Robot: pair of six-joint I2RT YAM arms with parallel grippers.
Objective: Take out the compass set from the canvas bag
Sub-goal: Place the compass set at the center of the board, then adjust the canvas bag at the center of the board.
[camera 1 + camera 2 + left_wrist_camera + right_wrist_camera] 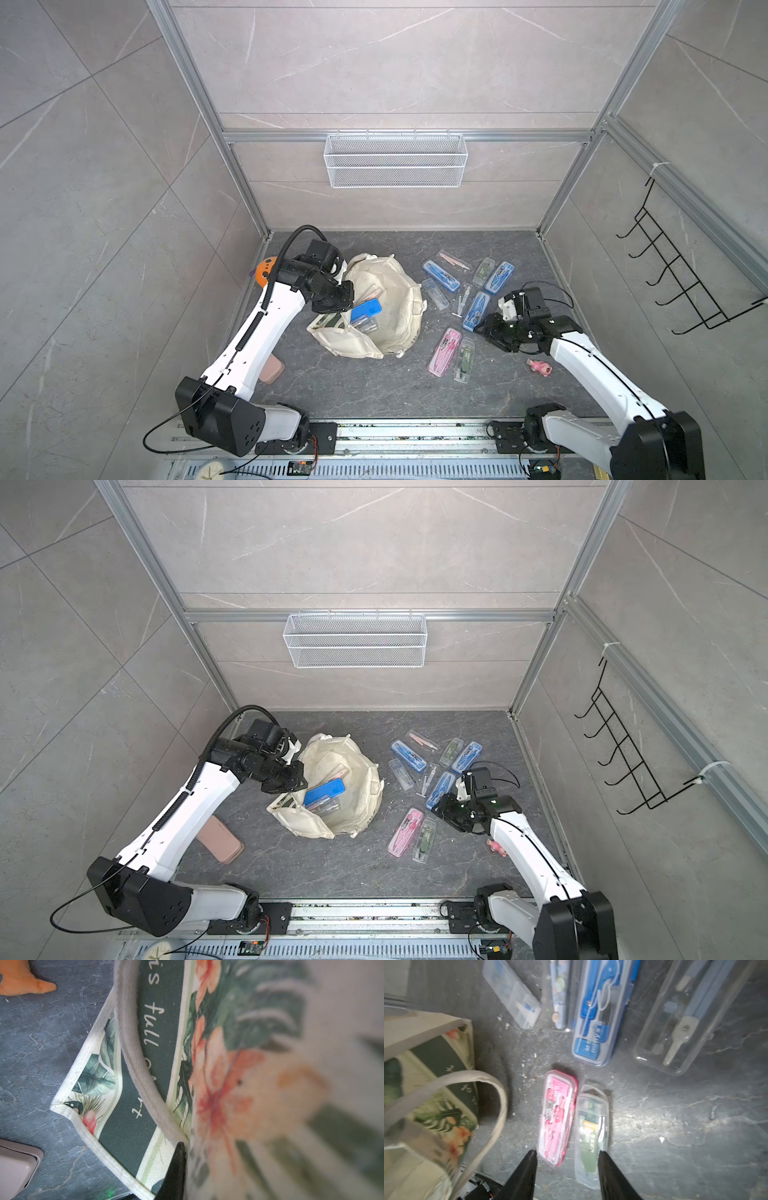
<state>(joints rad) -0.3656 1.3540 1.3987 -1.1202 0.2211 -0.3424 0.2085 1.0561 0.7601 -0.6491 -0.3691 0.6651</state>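
A cream canvas bag (386, 307) sits slumped on the dark marbled table (374, 386), its mouth gaping upward. Inside it lies a blue case (365, 310), tilted, with a clear plastic case (366, 323) just beside it, partly tucked under it. In the left wrist view, white script on the bag's dark green printed panel (128, 1126) reads "is full"; a cream handle covers part of the rest, and tropical leaves and peach flowers surround it. The left pincer (345, 301) is closed on the bag's rim, pinching the cloth, and the blue case lies just beside it, within the bag's opening. The right pincer (568, 1159) is well apart from the bag's contents, across the table. Its jaws stand apart and empty above a pink case (557, 1118) and a clear case with a green insert (591, 1132), which lie side by side, touching. Beyond them is a blue compass set (602, 1018) under a clear lid. Its white lettering is blurred and seems to include "miffy". More slim compass cases lie scattered near it.
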